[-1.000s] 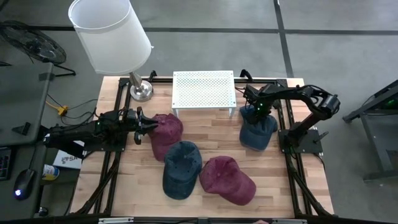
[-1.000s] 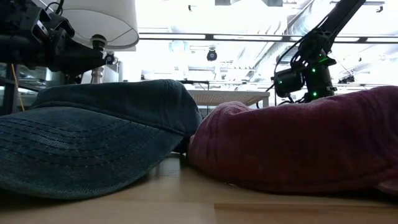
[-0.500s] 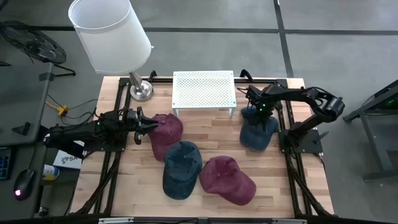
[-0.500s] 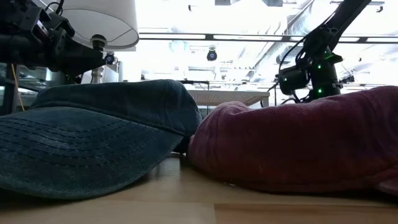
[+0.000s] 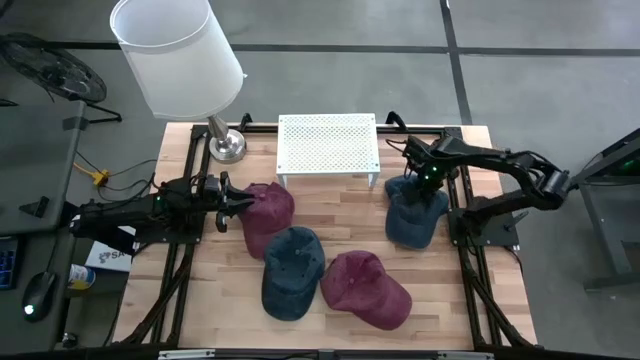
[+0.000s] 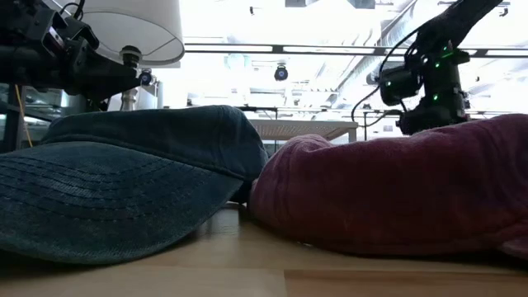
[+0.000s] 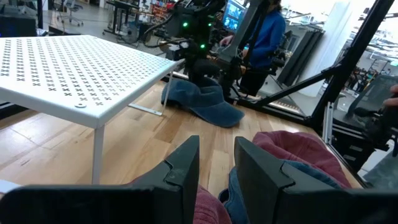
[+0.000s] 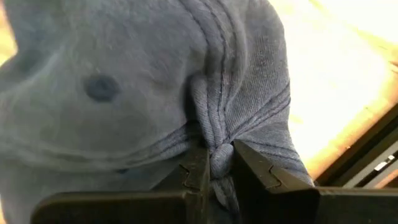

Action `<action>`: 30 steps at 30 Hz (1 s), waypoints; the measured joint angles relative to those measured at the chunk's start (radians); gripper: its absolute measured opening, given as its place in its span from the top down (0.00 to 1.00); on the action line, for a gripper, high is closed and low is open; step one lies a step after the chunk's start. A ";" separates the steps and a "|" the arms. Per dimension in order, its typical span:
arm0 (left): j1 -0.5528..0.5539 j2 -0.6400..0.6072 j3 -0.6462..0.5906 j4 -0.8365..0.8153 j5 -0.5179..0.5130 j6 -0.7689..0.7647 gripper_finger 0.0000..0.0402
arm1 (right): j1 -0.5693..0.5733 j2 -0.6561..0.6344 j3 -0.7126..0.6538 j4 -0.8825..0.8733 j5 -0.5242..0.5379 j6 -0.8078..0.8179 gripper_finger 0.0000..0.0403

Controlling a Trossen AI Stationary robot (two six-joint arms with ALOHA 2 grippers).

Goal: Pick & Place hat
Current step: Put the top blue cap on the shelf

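Fabric bunches between my right gripper's closed jaws: a pinched fold of the blue hat, seized on its crown, with the cloth drawn up into a ridge between the two dark fingers. Seen from the overhead camera, that gripper sits at the hat's twelve o'clock end, over the table's right side, and the hat's long axis trails away from it toward six o'clock, brim end nearer the front edge. The white perforated stand lies at about ten o'clock from the grip, just beside it, and by my judgement is where a hat would be set; any carry would go that way, with the hanging cloth needing to rise above the stand's top. My left gripper waits across the table at nine o'clock, jaws a narrow gap apart and holding nothing, its tips at the edge of a maroon hat. Another blue hat and another maroon hat lie toward the front middle, touching each other. A white lamp stands at the far left corner. For the held hat, the right arm is plainly the nearer one.
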 joint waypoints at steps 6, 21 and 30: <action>0.000 0.000 0.000 0.000 0.000 0.000 0.75 | 0.009 -0.094 0.005 -0.050 -0.032 -0.071 0.90; 0.000 0.000 0.000 0.000 0.000 0.000 0.75 | 0.008 -0.169 0.298 -0.383 -0.017 -0.407 0.90; 0.000 0.000 0.000 0.000 0.000 0.000 0.75 | 0.008 -0.165 0.479 -0.501 -0.024 -0.450 0.90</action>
